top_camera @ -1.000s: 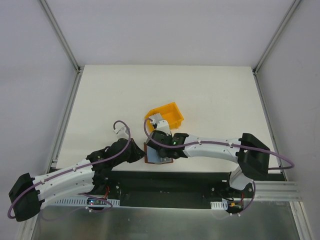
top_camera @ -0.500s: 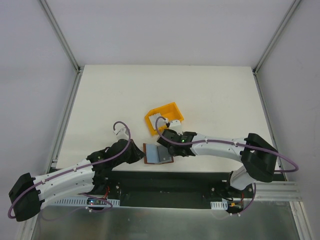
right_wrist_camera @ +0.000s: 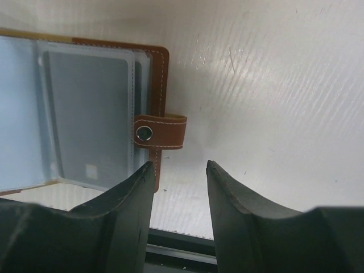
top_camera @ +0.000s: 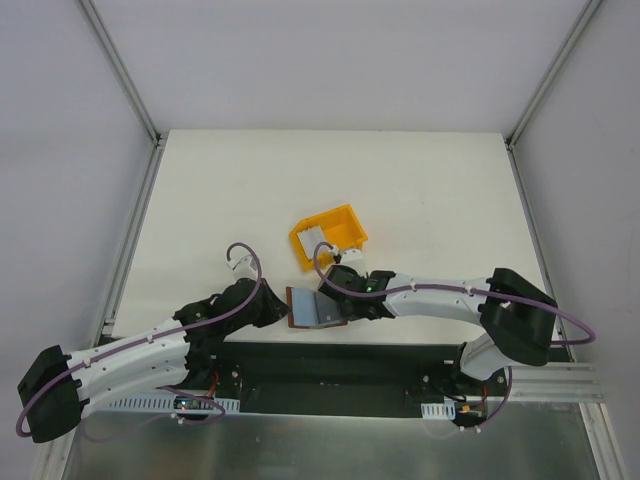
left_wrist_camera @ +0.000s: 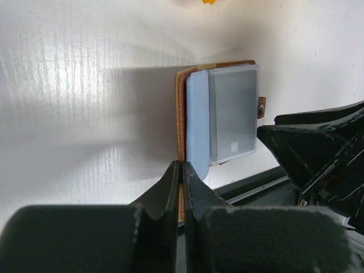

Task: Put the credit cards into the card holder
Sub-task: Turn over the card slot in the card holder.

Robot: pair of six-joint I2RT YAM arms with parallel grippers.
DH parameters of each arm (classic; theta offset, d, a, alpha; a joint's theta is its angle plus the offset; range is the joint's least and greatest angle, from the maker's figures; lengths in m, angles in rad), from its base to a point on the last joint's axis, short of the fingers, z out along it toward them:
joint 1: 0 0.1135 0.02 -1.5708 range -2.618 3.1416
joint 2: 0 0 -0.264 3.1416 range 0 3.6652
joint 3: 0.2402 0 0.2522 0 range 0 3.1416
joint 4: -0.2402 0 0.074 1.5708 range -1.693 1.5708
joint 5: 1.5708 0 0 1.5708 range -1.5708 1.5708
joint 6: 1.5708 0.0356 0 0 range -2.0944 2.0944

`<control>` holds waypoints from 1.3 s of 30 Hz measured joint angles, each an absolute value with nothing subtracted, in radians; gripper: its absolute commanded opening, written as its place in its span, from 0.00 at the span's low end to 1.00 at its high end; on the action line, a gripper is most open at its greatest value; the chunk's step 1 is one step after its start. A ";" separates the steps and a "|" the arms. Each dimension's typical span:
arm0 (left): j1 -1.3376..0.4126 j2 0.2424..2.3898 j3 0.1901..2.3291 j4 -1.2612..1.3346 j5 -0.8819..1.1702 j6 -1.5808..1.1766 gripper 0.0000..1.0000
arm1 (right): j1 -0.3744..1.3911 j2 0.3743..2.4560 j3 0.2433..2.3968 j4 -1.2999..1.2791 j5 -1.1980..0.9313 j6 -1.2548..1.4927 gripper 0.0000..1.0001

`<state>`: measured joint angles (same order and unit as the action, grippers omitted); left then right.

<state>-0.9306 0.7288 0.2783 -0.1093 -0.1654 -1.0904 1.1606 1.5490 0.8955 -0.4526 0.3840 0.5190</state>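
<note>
Since a second ago the right fingers (right_wrist_camera: 133, 193) have come off the open wallet (top_camera: 315, 308); they sit parted and empty by its snap tab (right_wrist_camera: 161, 132). The left fingers (left_wrist_camera: 168, 187) pinch its brown edge. On the bench (top_camera: 250, 190): one wallet, one card (left_wrist_camera: 233, 114) sleeved inside, one yellow bin (top_camera: 350, 222) just behind.

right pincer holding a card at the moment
No, in the right wrist view the right pincer is open, and only bare table shows in the gap.
</note>
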 measured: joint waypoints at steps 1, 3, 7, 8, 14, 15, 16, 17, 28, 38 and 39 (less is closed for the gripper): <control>-0.931 0.729 0.278 -0.109 -0.165 -1.090 0.00 | 1.162 1.549 0.887 -0.453 0.379 0.521 0.45; -0.931 0.734 0.278 -0.109 -0.165 -1.090 0.00 | 1.164 1.549 0.881 -0.450 0.377 0.522 0.46; -0.931 0.746 0.278 -0.109 -0.165 -1.090 0.00 | 1.163 1.553 0.881 -0.426 0.379 0.523 0.47; -0.931 0.749 0.278 -0.109 -0.165 -1.090 0.00 | 1.162 1.559 0.881 -0.418 0.382 0.523 0.47; -0.931 0.752 0.278 -0.109 -0.165 -1.091 0.00 | 1.144 1.587 0.879 -0.387 0.416 0.529 0.48; -0.931 0.752 0.278 -0.109 -0.165 -1.091 0.00 | 1.137 1.587 0.873 -0.381 0.423 0.531 0.48; -0.931 0.752 0.278 -0.109 -0.165 -1.092 0.00 | 1.130 1.587 0.866 -0.378 0.432 0.536 0.48; -0.931 0.752 0.278 -0.109 -0.165 -1.092 0.00 | 1.126 1.584 0.863 -0.373 0.433 0.537 0.48; -0.931 0.754 0.278 -0.101 -0.165 -1.092 0.00 | 1.056 1.515 0.776 -0.351 0.464 0.561 0.45; -0.931 0.760 0.278 -0.094 -0.165 -1.092 0.00 | 1.049 1.499 0.755 -0.330 0.445 0.575 0.41; -0.931 0.760 0.278 -0.094 -0.165 -1.092 0.00 | 1.048 1.498 0.755 -0.336 0.445 0.575 0.41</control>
